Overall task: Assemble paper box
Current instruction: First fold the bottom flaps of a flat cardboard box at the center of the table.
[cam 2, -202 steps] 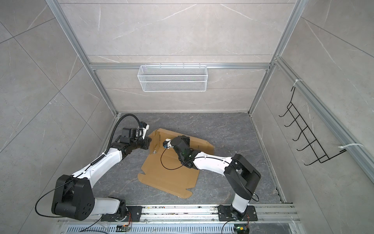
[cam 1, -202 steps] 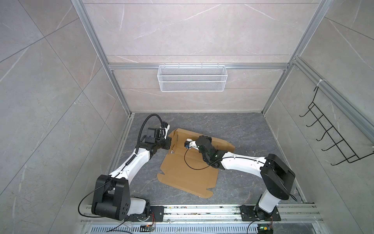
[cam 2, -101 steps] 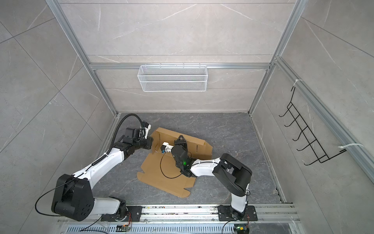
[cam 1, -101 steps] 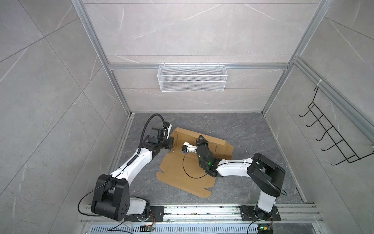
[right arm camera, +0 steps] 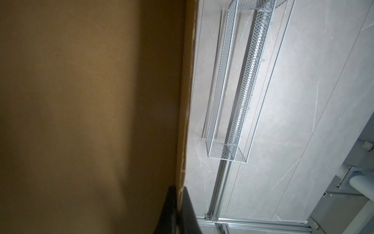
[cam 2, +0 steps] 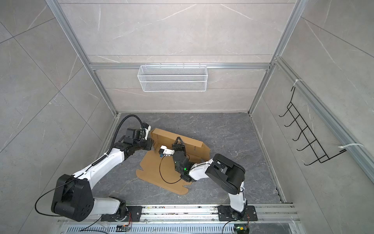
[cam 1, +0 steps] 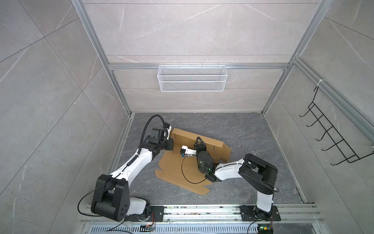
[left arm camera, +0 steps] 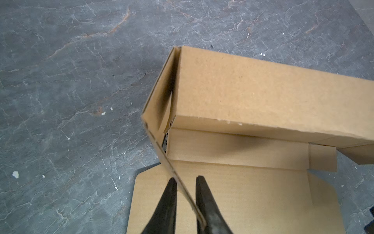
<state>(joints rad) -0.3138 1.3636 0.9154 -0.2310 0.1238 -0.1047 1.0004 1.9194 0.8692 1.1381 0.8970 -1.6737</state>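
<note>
**Left gripper** (left arm camera: 185, 178): jaws a little spread, straddling the free edge of the end flap (left arm camera: 159, 101) of the paper box (cam 1: 172, 170). A gap shows beside the board, so it brackets the flap and does not pinch it. Judgement: it stands there to steady the flap upright at the corner while the adjoining wall is set.

**Right gripper** (right arm camera: 178, 187): fingers pressed together on the top edge of the long wall (cam 1: 186, 135), pinching it about mid-length in both top views. Judgement: the pinch holds this wall raised and folded over so that the corner can be tucked.

**Box position:** on the dark surface (cam 1: 242, 131), between the two arms.
- The far part is raised into the long wall.
- The near panel lies flat towards the rail, with tabs and notches along its near edge.
- Judgement: half-formed at best.

**Materials:**
- Box: plain brown corrugated board with a matt, slightly fibrous face. The fluting shows at the cut edge by the corner in the left wrist view. The creases are crisp and the folded rim is a little ragged. Judgement: thin stock, likely to bow if pushed off a crease.
- Surface: grey and stone-like, with pale veins and a few white specks.
- Gripper fingers: black, smooth and tapering.

The white wire mesh basket (cam 1: 192, 81) hangs on the cell's rear panel, well apart and not involved.
</note>
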